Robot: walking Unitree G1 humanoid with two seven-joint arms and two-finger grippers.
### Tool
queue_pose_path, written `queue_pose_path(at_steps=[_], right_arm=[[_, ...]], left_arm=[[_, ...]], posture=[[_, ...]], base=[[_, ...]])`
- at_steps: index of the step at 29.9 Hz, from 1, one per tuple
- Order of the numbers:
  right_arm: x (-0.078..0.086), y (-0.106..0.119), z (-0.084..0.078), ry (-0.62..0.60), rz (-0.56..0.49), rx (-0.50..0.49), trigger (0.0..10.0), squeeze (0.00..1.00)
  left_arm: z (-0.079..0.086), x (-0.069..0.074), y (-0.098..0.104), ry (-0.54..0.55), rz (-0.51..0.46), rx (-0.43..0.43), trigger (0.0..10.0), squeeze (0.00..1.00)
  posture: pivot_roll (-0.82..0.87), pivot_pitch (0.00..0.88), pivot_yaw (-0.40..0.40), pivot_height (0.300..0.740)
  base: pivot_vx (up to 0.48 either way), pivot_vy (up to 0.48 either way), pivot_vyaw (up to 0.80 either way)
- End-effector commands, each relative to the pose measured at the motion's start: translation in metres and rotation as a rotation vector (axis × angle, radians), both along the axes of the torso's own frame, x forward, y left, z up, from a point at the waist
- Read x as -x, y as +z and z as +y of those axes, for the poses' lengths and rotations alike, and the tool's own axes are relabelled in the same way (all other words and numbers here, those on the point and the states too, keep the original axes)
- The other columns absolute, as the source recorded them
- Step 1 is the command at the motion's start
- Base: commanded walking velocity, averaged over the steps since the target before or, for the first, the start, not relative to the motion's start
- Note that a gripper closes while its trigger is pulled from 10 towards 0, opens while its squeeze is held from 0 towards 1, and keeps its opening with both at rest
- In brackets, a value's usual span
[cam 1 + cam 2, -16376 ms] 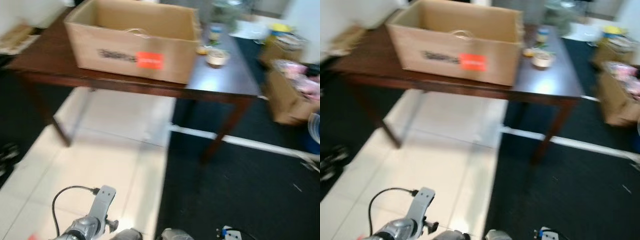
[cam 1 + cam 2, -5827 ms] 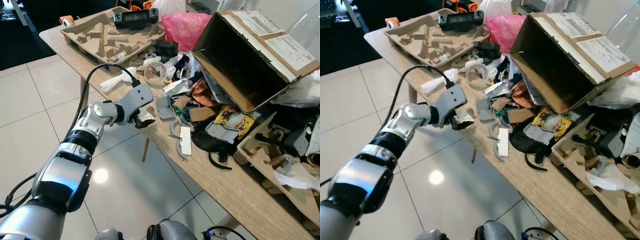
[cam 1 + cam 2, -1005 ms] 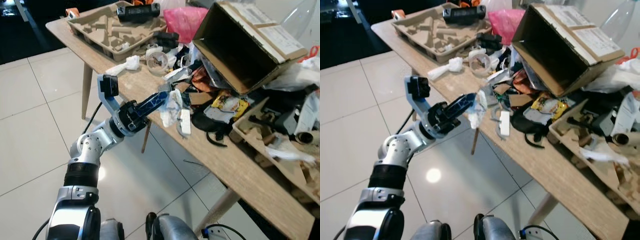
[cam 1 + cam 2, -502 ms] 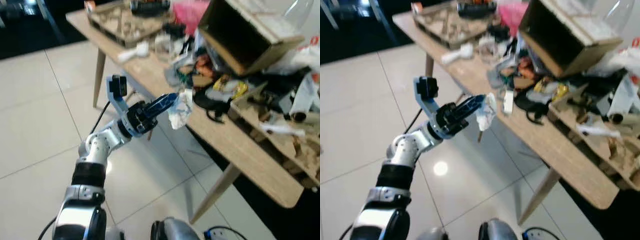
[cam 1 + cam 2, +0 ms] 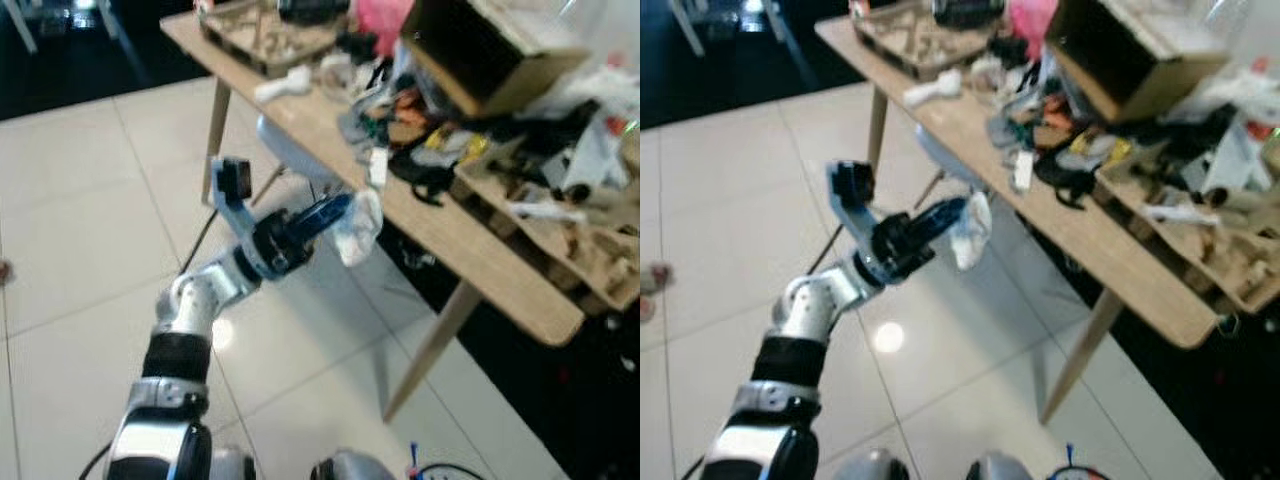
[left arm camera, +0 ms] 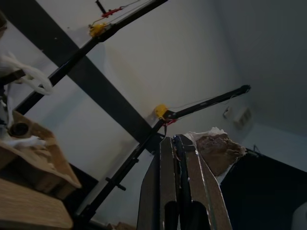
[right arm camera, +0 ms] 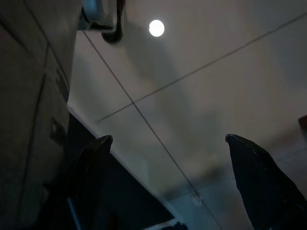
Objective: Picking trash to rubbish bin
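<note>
My left tool (image 5: 342,208) pinches a white tissue wad (image 5: 358,228) tight, held over the floor just near of the cluttered desk (image 5: 500,290). My right tool (image 7: 168,177) hangs with fingers wide. I should keep the squeeze firm and level while I look for the bin.

Head stereo pair looking down at table (image 5: 480,265), left wrist camera aimed upward, right one down at floor, along end effector fingers
</note>
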State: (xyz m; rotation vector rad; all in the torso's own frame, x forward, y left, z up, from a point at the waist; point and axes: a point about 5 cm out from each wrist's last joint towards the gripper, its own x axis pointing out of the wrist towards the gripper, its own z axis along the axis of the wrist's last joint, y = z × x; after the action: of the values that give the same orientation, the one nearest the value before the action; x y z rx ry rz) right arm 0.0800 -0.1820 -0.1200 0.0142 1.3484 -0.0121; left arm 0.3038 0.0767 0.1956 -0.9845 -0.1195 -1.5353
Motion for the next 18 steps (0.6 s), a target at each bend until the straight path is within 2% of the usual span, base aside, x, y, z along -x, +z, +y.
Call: queue_pose_path(at_steps=[1,18], right_arm=[[0.0011,-0.0006,0.0052,-0.007,-0.004,-0.019,10.0,0.00],[0.0013,-0.0007,0.0050,-0.009,-0.004,-0.020,10.0,0.00]], left_arm=[[0.0032,0.0015,-0.0045,0.011,0.014,0.005,10.0,0.00],[0.0020,0.0020,-0.0033,0.014,0.006,0.011,10.0,0.00]], posture=[[0.09,0.125,-0.061,0.740],[0.09,0.124,-0.063,0.740]], base=[[-0.345,0.000,0.00],[-0.345,0.000,0.00]])
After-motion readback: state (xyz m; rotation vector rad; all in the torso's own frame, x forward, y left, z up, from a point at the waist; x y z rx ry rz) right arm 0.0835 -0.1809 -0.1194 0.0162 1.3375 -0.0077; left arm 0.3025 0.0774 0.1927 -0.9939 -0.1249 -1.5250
